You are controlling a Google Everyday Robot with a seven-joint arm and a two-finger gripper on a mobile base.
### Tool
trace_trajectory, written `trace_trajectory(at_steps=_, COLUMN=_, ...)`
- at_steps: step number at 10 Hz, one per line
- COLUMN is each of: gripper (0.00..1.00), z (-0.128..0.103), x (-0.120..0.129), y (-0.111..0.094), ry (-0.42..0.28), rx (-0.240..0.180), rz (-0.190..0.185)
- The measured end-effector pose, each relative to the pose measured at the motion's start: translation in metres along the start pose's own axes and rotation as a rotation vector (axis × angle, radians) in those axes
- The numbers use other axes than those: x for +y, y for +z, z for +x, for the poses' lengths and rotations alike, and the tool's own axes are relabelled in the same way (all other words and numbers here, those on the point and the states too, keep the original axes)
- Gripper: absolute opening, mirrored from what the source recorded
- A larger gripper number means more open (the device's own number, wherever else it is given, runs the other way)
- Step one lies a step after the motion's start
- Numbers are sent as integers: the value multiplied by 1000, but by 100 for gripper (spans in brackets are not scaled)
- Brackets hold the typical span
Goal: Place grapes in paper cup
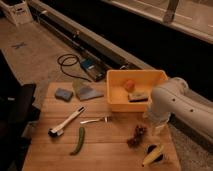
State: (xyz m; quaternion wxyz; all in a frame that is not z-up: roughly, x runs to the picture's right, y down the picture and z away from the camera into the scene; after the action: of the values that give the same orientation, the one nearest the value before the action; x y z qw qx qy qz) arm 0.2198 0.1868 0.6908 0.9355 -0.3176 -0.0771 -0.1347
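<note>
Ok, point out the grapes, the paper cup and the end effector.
grapes (137, 135): camera view, middle of the dark bunch.
paper cup (159, 130): camera view, pale side wall.
end effector (153, 120): camera view, its lower tip, just above the paper cup.

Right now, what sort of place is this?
Probably a robot test lab: a wooden table of kitchen props, a cable on the bare floor, the gripper well above the table near the grapes.

Dark grapes (136, 135), 1 lumpy bunch, lie just beside the white paper cup (159, 129), in plain view left of the arm (172, 102).
</note>
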Motion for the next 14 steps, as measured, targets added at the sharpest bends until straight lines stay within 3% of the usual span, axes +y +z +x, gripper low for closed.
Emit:
trace_trajectory(at_steps=1, gripper=65, z=-6, x=5, y=5, ry=-18, rx=-32, rz=-1)
trace_trajectory(at_steps=5, gripper=65, z=-8, x=4, y=7, ry=-27, rx=-37, rz=-1)
trace_trajectory(at_steps=9, gripper=65, z=-19, x=-8, y=44, ry=-153, rx=-51, rz=-19)
trace_trajectory(at_steps=11, gripper=65, z=-16, x=-12, y=61, ry=-184, rx=-65, rz=-48)
trace_trajectory(at_steps=13, gripper=65, z=-11, x=-11, y=84, ry=-179, rx=-113, rz=-72)
trace_trajectory(at_steps=14, gripper=65, z=-5, x=-9, y=99, ry=-175, rx=-161, rz=-84)
